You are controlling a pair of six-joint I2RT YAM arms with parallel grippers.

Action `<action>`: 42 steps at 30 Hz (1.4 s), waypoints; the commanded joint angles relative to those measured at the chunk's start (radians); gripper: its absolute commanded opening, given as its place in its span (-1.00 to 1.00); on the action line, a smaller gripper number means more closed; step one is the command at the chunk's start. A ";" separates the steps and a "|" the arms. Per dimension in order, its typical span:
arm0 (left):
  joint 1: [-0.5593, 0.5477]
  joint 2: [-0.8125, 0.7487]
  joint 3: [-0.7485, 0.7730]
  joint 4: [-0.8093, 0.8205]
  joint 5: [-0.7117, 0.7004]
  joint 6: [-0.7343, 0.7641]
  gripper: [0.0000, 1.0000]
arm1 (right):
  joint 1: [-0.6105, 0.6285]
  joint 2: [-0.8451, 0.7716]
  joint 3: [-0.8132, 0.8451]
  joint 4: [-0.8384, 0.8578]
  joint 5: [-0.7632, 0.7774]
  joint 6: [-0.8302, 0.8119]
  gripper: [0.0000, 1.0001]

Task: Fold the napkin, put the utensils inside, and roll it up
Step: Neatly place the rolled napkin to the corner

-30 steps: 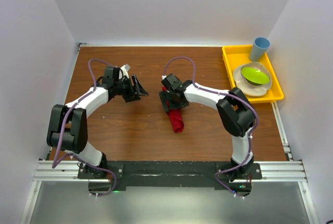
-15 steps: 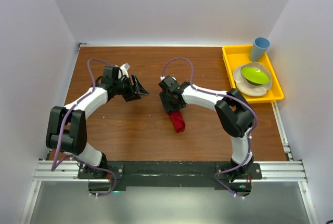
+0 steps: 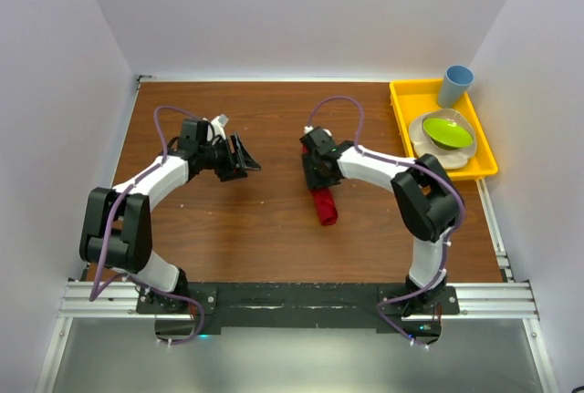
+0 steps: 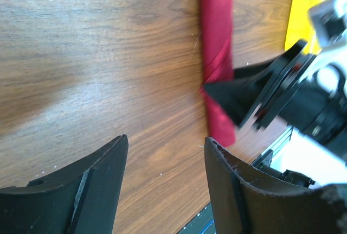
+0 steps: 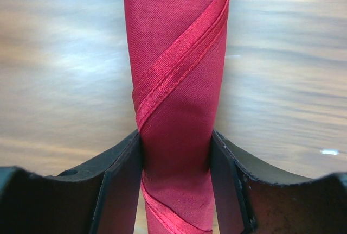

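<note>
The napkin (image 3: 325, 207) is a narrow red roll lying on the wooden table near its middle, pointing toward the near edge. My right gripper (image 3: 319, 177) stands over its middle. In the right wrist view both fingers press against the sides of the napkin (image 5: 179, 55), so the right gripper (image 5: 176, 139) is shut on it. My left gripper (image 3: 248, 158) hovers to the left of the roll, open and empty. The left wrist view shows the left gripper (image 4: 165, 143) over bare wood, with the napkin (image 4: 216, 44) and the right gripper (image 4: 260, 95) beyond. The utensils are hidden.
A yellow tray (image 3: 400, 101) sits at the table's far right corner. It holds a blue cup (image 3: 455, 85) and a green bowl (image 3: 447, 131) on a white plate. White walls enclose the table on three sides.
My right gripper has closed onto the napkin roll and shifted to the right, carrying the roll with it. The left arm has barely moved.
</note>
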State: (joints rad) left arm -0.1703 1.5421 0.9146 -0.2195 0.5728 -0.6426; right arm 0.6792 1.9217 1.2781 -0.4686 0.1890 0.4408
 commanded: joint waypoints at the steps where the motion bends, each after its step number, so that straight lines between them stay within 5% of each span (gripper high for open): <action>1: 0.009 -0.030 -0.010 0.040 0.038 0.008 0.26 | -0.137 -0.027 -0.109 -0.021 0.092 -0.060 0.03; 10: 0.009 -0.025 -0.008 0.046 0.050 0.003 0.25 | -0.378 -0.023 -0.083 -0.005 0.122 -0.226 0.01; 17: 0.009 -0.028 -0.016 0.048 0.053 -0.003 0.25 | -0.443 0.037 -0.017 0.025 0.173 -0.412 0.05; 21: 0.009 -0.033 -0.029 0.043 0.055 -0.003 0.25 | -0.448 0.077 0.044 0.022 0.155 -0.435 0.10; 26: 0.009 -0.042 -0.036 0.042 0.055 -0.005 0.25 | -0.449 0.080 0.095 -0.019 0.116 -0.409 0.54; 32: 0.009 -0.065 -0.025 0.002 0.055 -0.003 0.25 | -0.443 -0.035 0.220 -0.200 0.136 -0.341 0.79; 42: -0.014 -0.227 0.055 -0.210 -0.083 0.097 0.25 | -0.235 -0.300 0.412 -0.527 -0.014 -0.171 0.90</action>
State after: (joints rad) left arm -0.1730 1.3663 0.9031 -0.3405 0.5636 -0.6033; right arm 0.3183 1.7638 1.6352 -0.8513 0.2813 0.1490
